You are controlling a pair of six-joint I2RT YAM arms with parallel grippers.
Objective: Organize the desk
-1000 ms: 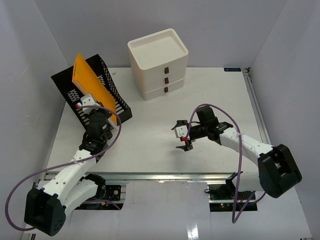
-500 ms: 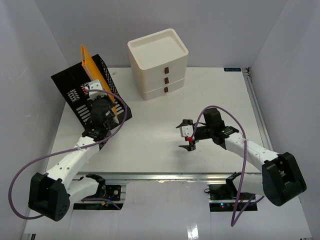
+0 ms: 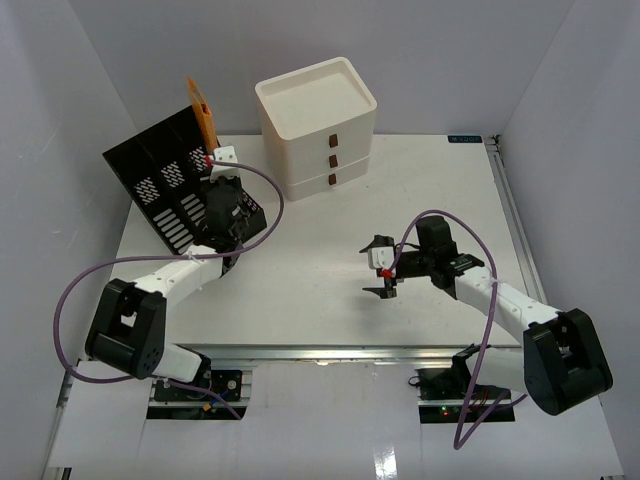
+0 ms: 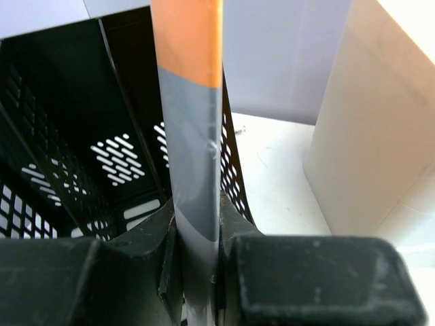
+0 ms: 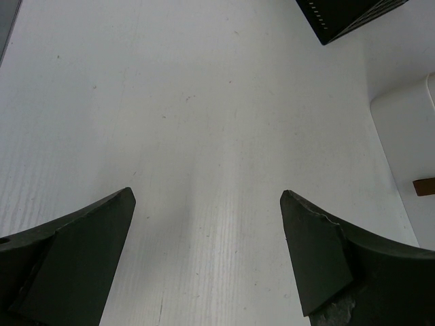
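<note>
The desk (image 3: 330, 290) is a wide white tabletop with a metal rail at its front. My left gripper (image 3: 214, 167) is shut on an orange folder (image 3: 203, 112). It holds the folder upright and edge-on at the right end of the black file rack (image 3: 165, 185). In the left wrist view the folder (image 4: 187, 41) has a grey strip running down between my fingers (image 4: 163, 265), with the rack (image 4: 68, 136) behind it. My right gripper (image 3: 381, 270) is open and empty over the desk's middle; it is also open in the right wrist view (image 5: 207, 195).
A cream three-drawer box (image 3: 318, 125) stands at the back centre, right of the rack; it also shows in the left wrist view (image 4: 380, 136) and the right wrist view (image 5: 408, 129). Grey walls enclose the left, right and back sides. Purple cables trail from both arms.
</note>
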